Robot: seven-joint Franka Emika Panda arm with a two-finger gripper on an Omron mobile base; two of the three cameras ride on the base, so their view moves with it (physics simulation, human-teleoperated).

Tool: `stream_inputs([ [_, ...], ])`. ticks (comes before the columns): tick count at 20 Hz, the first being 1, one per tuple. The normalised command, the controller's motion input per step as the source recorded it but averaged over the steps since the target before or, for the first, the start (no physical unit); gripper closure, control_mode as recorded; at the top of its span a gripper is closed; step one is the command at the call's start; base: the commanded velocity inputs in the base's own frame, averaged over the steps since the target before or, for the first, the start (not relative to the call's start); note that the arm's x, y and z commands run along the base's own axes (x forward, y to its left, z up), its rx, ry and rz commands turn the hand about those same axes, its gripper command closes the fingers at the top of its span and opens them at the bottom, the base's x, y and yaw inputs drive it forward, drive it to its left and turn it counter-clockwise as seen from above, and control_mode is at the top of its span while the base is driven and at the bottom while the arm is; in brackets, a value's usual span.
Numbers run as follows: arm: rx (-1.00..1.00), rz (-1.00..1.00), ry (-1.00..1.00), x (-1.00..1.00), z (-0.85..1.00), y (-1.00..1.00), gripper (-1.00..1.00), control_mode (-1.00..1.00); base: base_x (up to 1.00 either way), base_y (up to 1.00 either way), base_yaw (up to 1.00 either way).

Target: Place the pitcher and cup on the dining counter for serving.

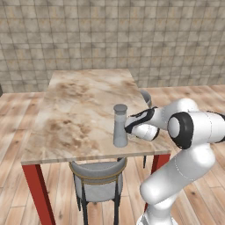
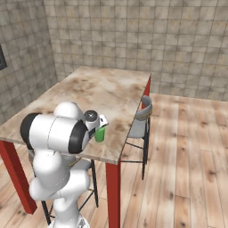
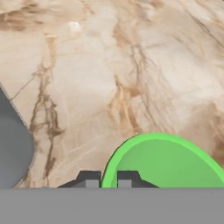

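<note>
**Hand view and base views: cup at the claw, pitcher set beside it**

Left base view: the pitcher [image 1: 120, 126] is seen upright on the dining counter [image 1: 74, 114], just left of the claw [image 1: 128, 128], near the surface's close edge. The claw's fingertips are hidden behind its own wrist, so its state cannot be read from this side. A grey stool [image 1: 97, 179] is tucked below the edge, beneath the claw.

Right base view: the cup [image 2: 100, 133] is seen standing on the surface just beyond the claw [image 2: 100, 124], close to the near corner. A second stool [image 2: 141, 116] stands well off to the claw's far side, past the surface's edge.

Hand view: the cup's green rim [image 3: 151, 139] is seen passing between the two fingertips [image 3: 90, 179], one tip outside the wall and one inside. The claw [image 3: 107, 180] appears clamped on that rim, though contact itself cannot be confirmed. The pitcher's grey flank [image 3: 13, 148] is seen just beside the claw, apart from the cup.

The cup is judged light, stiff and thin-walled; a pinch across the rim is a sound hold, though smooth sides may slip. The pitcher is judged heavier and top-tall, best taken at its narrow neck, and easily toppled if nudged.
</note>
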Motion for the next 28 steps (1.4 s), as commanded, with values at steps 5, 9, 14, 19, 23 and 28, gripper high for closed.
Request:
stream_inputs([
  [5, 0.0, 0.02, 0.0, 0.11, -0.31, 0.0, 1.0, -1.0, 0.0, 0.0, 0.0],
  [9, 0.0, 0.02, 0.0, 0.05, -0.29, 0.0, 1.0, -1.0, 0.0, 0.0, 0.0],
  [14, 0.0, 0.02, 0.0, 0.0, -0.27, 0.0, -1.0, -1.0, 0.0, 0.0, 0.0],
  [19, 0.0, 0.01, 0.0, 0.0, -0.13, 0.0, -1.0, -1.0, 0.0, 0.0, 0.0],
  [23, 0.0, 0.0, 0.0, 0.0, 0.0, 0.0, -1.0, -1.0, 0.0, 0.0, 0.0],
  [28, 0.0, 0.0, 0.0, -0.05, 0.0, 0.0, -1.0, -1.0, 0.0, 0.0, 0.0],
])
